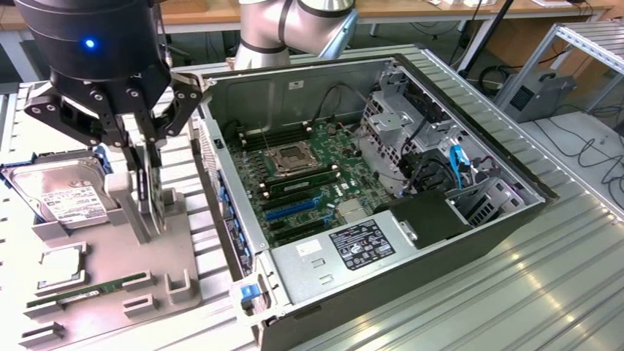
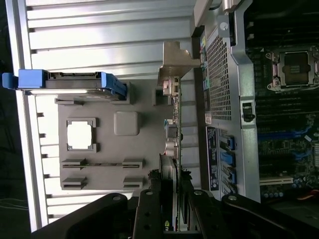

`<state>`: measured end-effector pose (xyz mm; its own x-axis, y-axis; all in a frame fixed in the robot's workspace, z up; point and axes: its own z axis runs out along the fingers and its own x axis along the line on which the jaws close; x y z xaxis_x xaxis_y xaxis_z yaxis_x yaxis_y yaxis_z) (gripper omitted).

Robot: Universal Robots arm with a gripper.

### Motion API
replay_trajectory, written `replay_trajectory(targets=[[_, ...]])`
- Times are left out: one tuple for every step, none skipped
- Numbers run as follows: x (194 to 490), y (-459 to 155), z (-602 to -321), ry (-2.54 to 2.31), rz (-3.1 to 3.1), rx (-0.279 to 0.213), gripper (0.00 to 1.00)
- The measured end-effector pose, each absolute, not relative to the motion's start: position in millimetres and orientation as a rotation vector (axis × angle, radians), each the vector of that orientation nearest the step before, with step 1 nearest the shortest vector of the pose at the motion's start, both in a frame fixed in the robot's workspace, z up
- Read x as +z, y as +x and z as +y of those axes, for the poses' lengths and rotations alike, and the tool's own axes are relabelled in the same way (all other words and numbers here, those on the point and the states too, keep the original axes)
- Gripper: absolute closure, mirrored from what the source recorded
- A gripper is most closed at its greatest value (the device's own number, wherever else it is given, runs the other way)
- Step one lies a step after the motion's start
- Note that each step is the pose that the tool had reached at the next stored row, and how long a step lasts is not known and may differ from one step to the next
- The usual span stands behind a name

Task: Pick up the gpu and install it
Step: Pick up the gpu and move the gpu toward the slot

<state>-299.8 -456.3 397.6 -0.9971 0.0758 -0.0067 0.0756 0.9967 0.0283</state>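
Fingers (image 2: 152, 211) are clenched on the gpu (image 2: 174, 134), one on each face of the thin card, with the card's edge running out between them in the wrist view. The gripper (image 1: 145, 172) hangs over the grey fixture (image 1: 180, 281) at the exterior view's left.

The gpu is held on edge, upright, in the air above that fixture, just beside the outer wall of the computer case (image 1: 507, 219). Its silver bracket (image 2: 175, 62) is at the end away from the fingers. The card's lower edge is clear of the fixture.

Other items on the fixture:
- hard drive (image 1: 61, 191) with a white label and blue side rails, propped in its cradle near the gpu
- square processor chip (image 1: 61, 262) in a shallow pocket
- slim green RAM stick (image 1: 83, 292) standing on edge between two small clips

The case lies on its side, open side up, on the ribbed metal surface (image 1: 507, 292). Inside, the motherboard (image 1: 312, 183) is exposed, with an unfilled processor socket (image 1: 292, 157) and blue expansion slots (image 1: 292, 210) (no card is seated in these slots). A power supply (image 1: 341, 248) with a black label sits at the near end of the case.
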Motion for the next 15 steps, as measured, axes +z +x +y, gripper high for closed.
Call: replay_trajectory(targets=[[398.4,-299.8,-456.2,0.119,3.131,0.044,0.74],[399.5,-299.8,-456.2,0.119,3.131,0.044,0.74],[400.6,-299.8,-456.2,0.119,3.131,0.044,0.74],[402.5,-299.8,-456.2,0.119,3.131,0.044,0.74],[403.3,-299.8,-456.2,0.119,3.131,0.044,0.74],[404.0,-299.8,-456.2,0.119,3.131,0.044,0.74],[404.7,-299.8,-456.2,0.119,3.131,0.044,0.74],[405.4,-299.8,-456.2,0.119,3.131,0.044,0.74],[406.3,-299.8,-456.2,0.119,3.131,0.044,0.74],[406.9,-299.8,-456.2,0.119,3.131,0.044,0.74],[407.6,-299.8,-456.2,0.119,3.131,0.044,0.74],[408.3,-299.8,-456.2,0.119,3.131,0.044,0.74],[409.3,-299.8,-456.2,0.119,3.131,0.044,0.74],[409.9,-299.8,-456.2,0.119,3.131,0.044,0.74],[410.7,-299.8,-456.2,0.119,3.131,0.044,0.74]])
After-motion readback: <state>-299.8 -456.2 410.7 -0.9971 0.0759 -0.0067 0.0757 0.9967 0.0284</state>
